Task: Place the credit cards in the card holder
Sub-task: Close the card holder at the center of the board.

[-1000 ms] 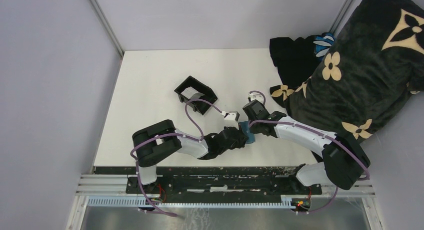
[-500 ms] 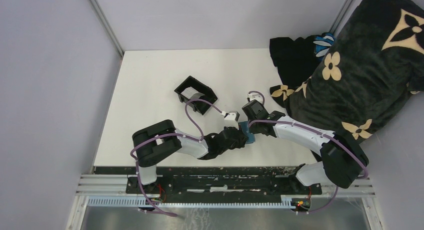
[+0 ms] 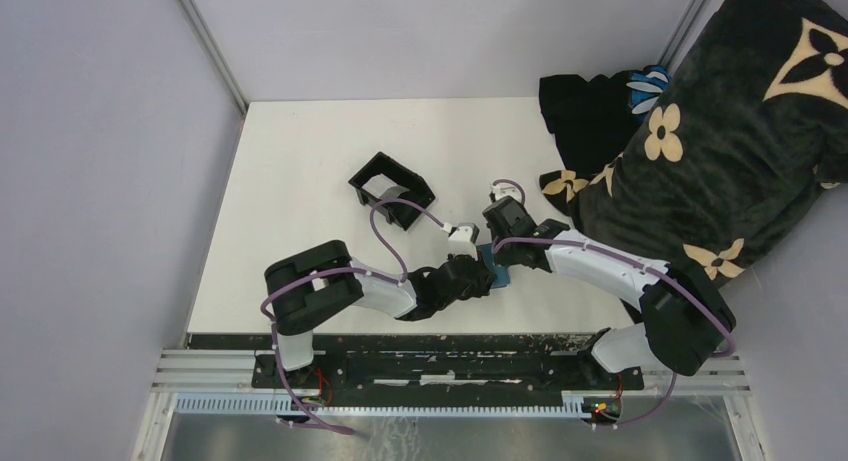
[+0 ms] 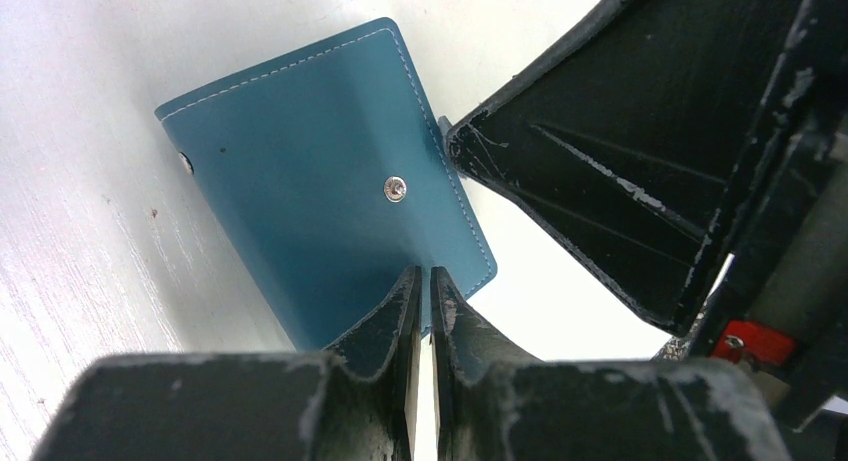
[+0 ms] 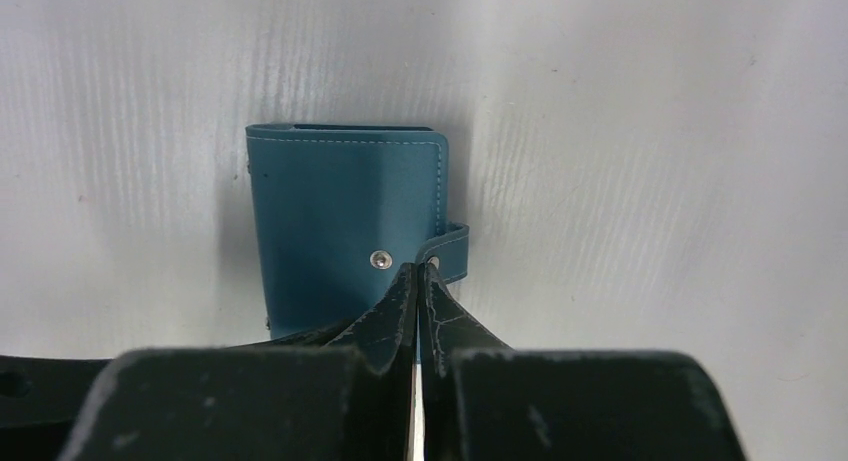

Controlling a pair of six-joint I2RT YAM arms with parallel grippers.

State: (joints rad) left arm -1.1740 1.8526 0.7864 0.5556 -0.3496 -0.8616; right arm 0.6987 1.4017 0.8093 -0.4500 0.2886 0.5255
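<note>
On the table [image 3: 300,161], near its front edge and well apart from the black box [image 3: 392,191], both arms meet over the wallet [image 5: 340,211]. It lies flat and closed, and no cards show in any view. The step in hand looks like getting the wallet open, its strap [image 5: 455,249] being already unsnapped. That should go best if one arm only pins the wallet while the other does the pulling. The cover should lift open in a short move, so the light wallet neither slides nor lifts off the table with it. The left gripper [image 4: 420,281] is closed to a thin slit with nothing seen between its fingers [image 4: 385,321]. Its tips sit on the wallet's edge just below the snap [image 4: 396,188], pressing rather than pinching, I judge, since the cover faces the camera squarely. The right gripper [image 5: 417,273] is fully closed. Its tips meet just beside the snap, exactly where the free end of the strap curls round the wallet's side. Whether the strap is caught between them or merely touched I cannot tell, so that grip wants checking before any pull. From the left wrist, the right gripper's body touches the wallet's side edge opposite the fold.
</note>
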